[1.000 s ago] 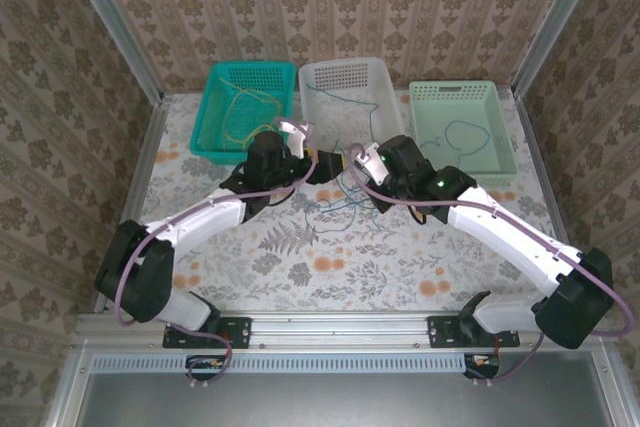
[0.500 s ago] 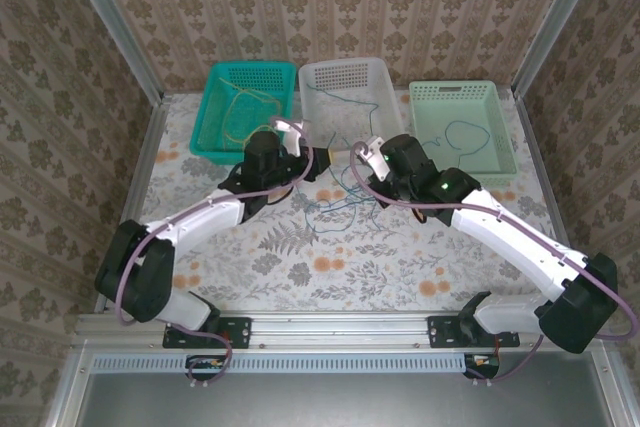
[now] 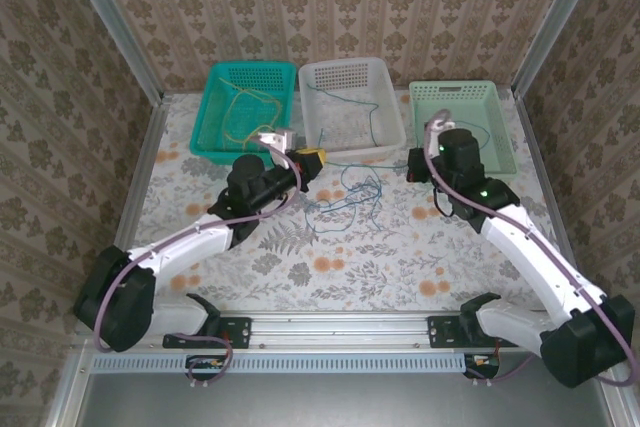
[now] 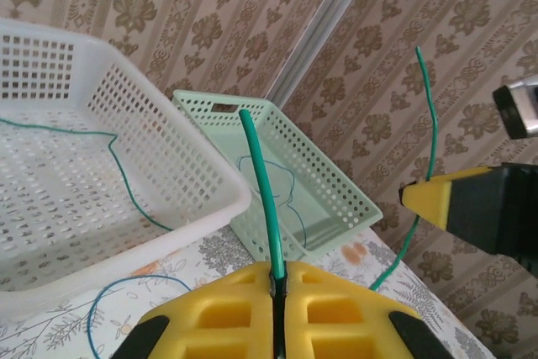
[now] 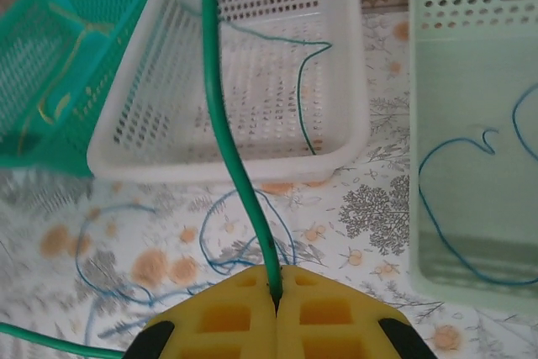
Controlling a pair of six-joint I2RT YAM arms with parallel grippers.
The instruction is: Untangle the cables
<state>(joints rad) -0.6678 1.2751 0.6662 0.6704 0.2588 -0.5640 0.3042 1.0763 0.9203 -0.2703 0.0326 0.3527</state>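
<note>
Left gripper point(image 4: 276, 282) and right gripper point(image 5: 276, 290), yellow-padded, pinch thin smooth green cable point(image 4: 258, 174)

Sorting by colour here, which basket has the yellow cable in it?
The teal basket, leftmost of the three; the white basket and pale green basket hold no yellow.

green cable point(image 4: 261, 195), teal basket point(image 3: 212, 97), white basket point(image 3: 345, 62); floral-patterned table point(image 3: 330, 257)

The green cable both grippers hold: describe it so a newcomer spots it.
Find the white basket, middle of three. Along its near wall the green cable runs between the left gripper and right gripper. Unlike the loose blue cables on the table, it is lifted and pinched by both.
</note>
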